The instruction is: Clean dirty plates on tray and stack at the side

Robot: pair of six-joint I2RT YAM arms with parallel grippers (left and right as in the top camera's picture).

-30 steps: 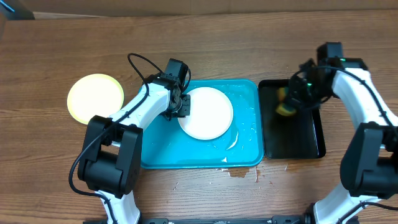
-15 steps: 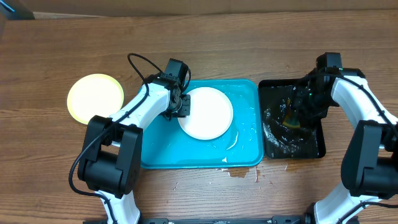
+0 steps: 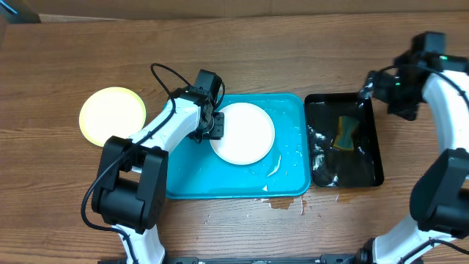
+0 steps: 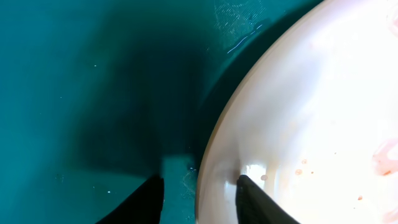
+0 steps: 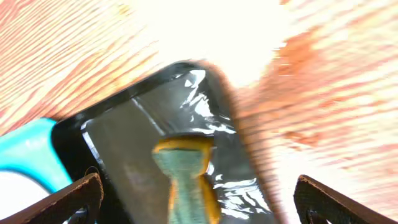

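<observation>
A white plate (image 3: 243, 133) with faint reddish smears lies in the turquoise tray (image 3: 190, 176). My left gripper (image 3: 212, 125) stands at the plate's left rim. In the left wrist view the gripper (image 4: 200, 182) straddles that rim, one finger over the tray floor (image 4: 74, 93) and the other on the plate's (image 4: 311, 112) inner slope. Tray shows between the outer finger and the rim, so the jaws are open. A yellow-green plate (image 3: 112, 116) rests on the bare table to the left. My right gripper (image 3: 377, 86) hangs wide open and holds nothing.
A black tray (image 3: 366, 165) stands to the right of the turquoise one, wet, with a yellow-and-green sponge (image 3: 346, 133) lying in it. The sponge (image 5: 186, 180) shows below my right gripper (image 5: 202, 199). Water is pooled in the turquoise tray, with a small spill (image 3: 282, 204) on the wood in front.
My right gripper opened, dropped the sponge into the black tray and drew back up and to the right. My left jaws widened slightly at the plate rim. The plates have not moved.
</observation>
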